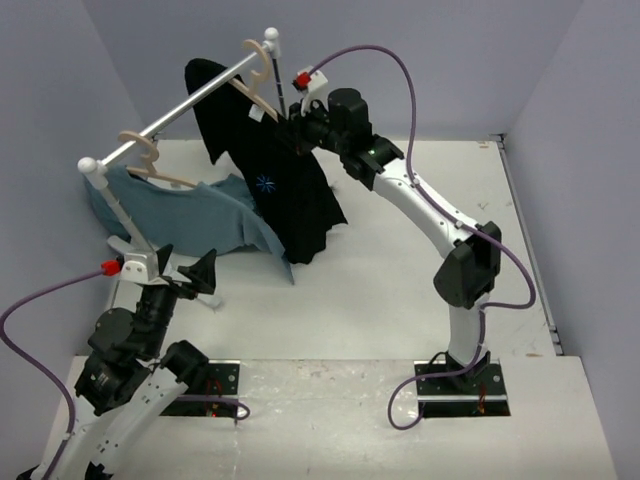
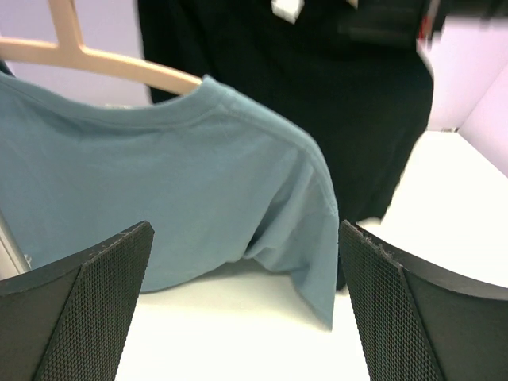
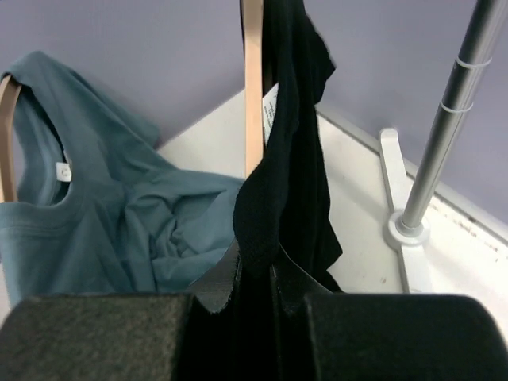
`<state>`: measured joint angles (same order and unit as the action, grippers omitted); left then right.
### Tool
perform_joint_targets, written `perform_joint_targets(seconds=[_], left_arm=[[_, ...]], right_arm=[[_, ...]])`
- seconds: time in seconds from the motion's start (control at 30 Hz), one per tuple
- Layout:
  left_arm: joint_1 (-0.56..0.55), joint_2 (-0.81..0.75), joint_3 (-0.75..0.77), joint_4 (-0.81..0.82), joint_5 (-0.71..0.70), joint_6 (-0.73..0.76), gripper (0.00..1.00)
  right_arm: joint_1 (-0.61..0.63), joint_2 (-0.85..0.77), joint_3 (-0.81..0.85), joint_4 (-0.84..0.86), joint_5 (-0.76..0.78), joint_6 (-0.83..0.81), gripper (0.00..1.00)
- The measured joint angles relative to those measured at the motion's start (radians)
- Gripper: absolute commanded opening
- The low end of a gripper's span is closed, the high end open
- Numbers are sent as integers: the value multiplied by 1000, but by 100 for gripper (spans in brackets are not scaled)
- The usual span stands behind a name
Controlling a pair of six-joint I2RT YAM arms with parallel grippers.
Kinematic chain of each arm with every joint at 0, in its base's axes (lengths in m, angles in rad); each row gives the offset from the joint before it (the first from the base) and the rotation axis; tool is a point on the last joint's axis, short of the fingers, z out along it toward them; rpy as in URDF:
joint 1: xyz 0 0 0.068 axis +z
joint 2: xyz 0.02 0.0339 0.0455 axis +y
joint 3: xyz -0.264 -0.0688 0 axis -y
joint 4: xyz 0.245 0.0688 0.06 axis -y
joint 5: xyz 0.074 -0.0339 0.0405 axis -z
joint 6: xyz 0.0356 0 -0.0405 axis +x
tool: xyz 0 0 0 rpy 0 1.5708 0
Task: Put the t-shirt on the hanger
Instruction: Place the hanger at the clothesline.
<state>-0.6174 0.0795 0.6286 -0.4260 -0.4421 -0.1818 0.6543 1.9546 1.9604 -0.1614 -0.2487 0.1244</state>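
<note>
Left claw (image 2: 246, 238) is sitting high over the desk, jaws spread wide, gripping nothing. It is facing the teal shirt (image 2: 182, 182), which is drooping off its own hanger onto the desk (image 1: 400, 270). Behind that, the black t-shirt (image 1: 285, 195) is hanging bunched at the far end of the rail (image 1: 190, 100). Right claw (image 3: 255, 278) is clenching a fold of black cloth just below the hanger (image 3: 252, 87), with the white tag beside the wood. One beige arm is showing bare, so this is probably mid-dressing. Best move: hold the pinch firm and draw the collar sideways over that shoulder, not down, so the hook isn't getting tugged off the rail.
</note>
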Motion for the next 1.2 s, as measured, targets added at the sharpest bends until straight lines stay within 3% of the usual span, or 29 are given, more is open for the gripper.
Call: perform_joint_targets(seconds=[0.13, 0.4, 0.73, 0.83, 0.97, 1.03, 1.07, 1.1, 1.2], left_arm=[[0, 10, -10, -1, -1, 0, 100], [0, -3, -21, 0, -5, 0, 100], [6, 80, -21, 7, 13, 0, 100], [15, 92, -21, 7, 22, 0, 100], [19, 95, -21, 8, 30, 0, 100], [21, 95, -21, 8, 31, 0, 100], [22, 96, -21, 8, 31, 0, 100], [22, 96, -21, 8, 32, 0, 100], [23, 114, -21, 12, 29, -2, 100]], right_arm=[[2, 125, 197, -50, -10, -10, 0], [2, 216, 225, -26, -36, -10, 0], [7, 410, 442, -45, -61, -8, 0], [11, 432, 440, -43, -60, -12, 0], [14, 370, 302, 29, -53, -20, 1], [15, 328, 234, 55, -42, -26, 7], [16, 307, 205, 64, -33, -30, 16], [17, 282, 170, 72, -28, -32, 32], [18, 213, 97, 65, -10, -38, 42]])
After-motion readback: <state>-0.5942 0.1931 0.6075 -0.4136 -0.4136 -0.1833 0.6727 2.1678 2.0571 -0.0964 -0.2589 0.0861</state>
